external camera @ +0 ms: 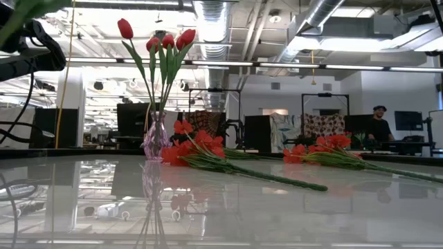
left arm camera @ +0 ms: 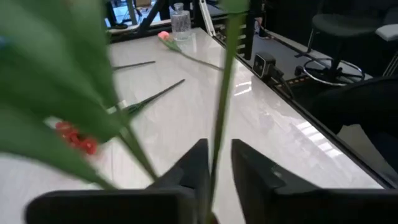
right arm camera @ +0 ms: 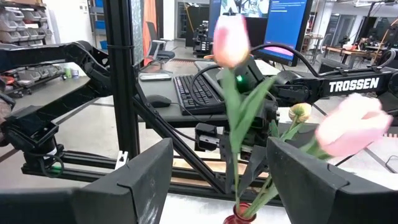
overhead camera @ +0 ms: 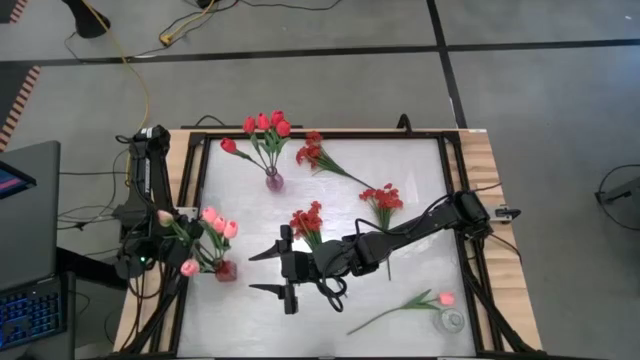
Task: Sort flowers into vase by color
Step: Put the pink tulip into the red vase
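A red vase [overhead camera: 226, 270] at the near left holds several pink tulips [overhead camera: 212, 216]. My left gripper [left arm camera: 217, 152] sits just left of it [overhead camera: 170, 245], fingers slightly apart with one green tulip stem [left arm camera: 222, 93] running between them. My right gripper [overhead camera: 268, 272] hovers open to the right of the red vase, pointing at it; the vase mouth [right arm camera: 240, 218] shows beyond its fingers. A purple vase [overhead camera: 273, 181] at the far side holds red tulips [overhead camera: 265, 124]. Three red blossom sprays [overhead camera: 308, 220] and one pink tulip [overhead camera: 445, 298] lie flat on the table. My left gripper has the tulip's stem [left arm camera: 214, 163] upright in the narrow gap between its two fingers, which come in about level from the table's left. The stem runs close along one finger [left arm camera: 198, 168]; I cannot tell whether it touches. The tulips stand in the red vase.
A clear glass vase [overhead camera: 452, 321] stands at the near right beside the lying pink tulip. Sprays lie at the far middle [overhead camera: 312, 150] and right of centre [overhead camera: 382, 197]. A laptop [overhead camera: 30, 250] sits left of the table. A person [external camera: 377, 123] is far behind.
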